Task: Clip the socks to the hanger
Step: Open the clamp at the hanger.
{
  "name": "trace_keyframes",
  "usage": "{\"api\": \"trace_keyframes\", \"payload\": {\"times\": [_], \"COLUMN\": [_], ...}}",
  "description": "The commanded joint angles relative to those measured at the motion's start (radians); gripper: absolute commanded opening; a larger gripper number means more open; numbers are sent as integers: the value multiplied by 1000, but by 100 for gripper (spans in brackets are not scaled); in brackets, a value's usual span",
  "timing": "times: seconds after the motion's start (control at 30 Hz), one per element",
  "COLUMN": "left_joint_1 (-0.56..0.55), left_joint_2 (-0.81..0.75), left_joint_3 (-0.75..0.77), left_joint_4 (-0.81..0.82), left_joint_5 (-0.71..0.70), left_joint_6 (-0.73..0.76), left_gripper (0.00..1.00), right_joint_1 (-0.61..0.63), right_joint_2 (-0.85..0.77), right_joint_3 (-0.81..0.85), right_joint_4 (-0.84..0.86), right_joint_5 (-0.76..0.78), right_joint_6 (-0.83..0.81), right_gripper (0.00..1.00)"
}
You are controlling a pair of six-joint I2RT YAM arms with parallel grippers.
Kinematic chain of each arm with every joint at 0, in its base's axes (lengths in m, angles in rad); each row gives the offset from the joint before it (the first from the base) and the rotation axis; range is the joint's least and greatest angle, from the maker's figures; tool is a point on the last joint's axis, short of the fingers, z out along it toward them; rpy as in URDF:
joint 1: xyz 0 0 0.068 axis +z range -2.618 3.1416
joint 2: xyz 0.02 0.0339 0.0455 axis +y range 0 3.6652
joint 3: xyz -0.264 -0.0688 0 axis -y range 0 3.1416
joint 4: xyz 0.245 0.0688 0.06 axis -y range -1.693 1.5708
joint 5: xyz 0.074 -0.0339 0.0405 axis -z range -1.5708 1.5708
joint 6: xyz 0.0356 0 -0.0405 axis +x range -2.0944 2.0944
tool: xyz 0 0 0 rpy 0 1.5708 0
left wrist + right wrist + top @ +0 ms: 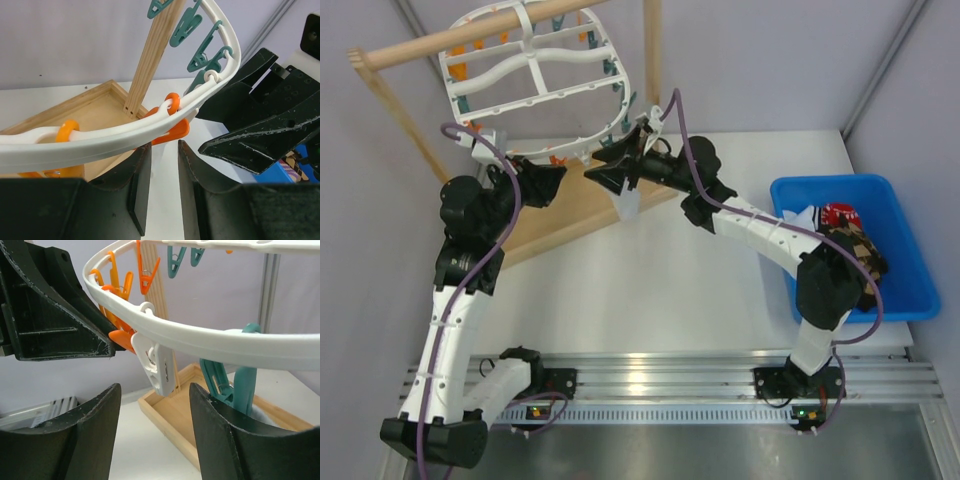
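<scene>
the white hanger (532, 60) hangs from the wooden rack (652, 50) at the far left of the table (650, 290). both claws meet at its near rim. the left claw (164, 165) sits just under the rim, its jaws a narrow gap apart with nothing between them and an orange clip (175, 131) just above. the right claw (155, 405) is open wide below a white clip (156, 365) hanging from the rim. one white sock already hangs from the hanger; the other socks (845, 240) lie piled in the blue bin (905, 300) at the right.
</scene>
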Motion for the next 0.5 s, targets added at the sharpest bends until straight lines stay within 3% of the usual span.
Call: {"api": "trace_keyframes", "payload": {"times": [0.0,0.3,0.47], "left_joint_1": [2,2,2], "left_joint_2": [-2,-16,-32], "left_joint_3": [35,61,81], "left_joint_4": [23,-44,-84], "left_joint_5": [18,50,102], "left_joint_6": [5,-29,-50], "left_gripper": [33,34,36], "right_joint_1": [22,28,34], "right_joint_2": [34,90,78], "right_joint_3": [71,111,104], "right_joint_4": [103,149,163], "right_joint_5": [-6,0,13], "right_joint_6": [9,30,21], "right_gripper": [57,56,46]}}
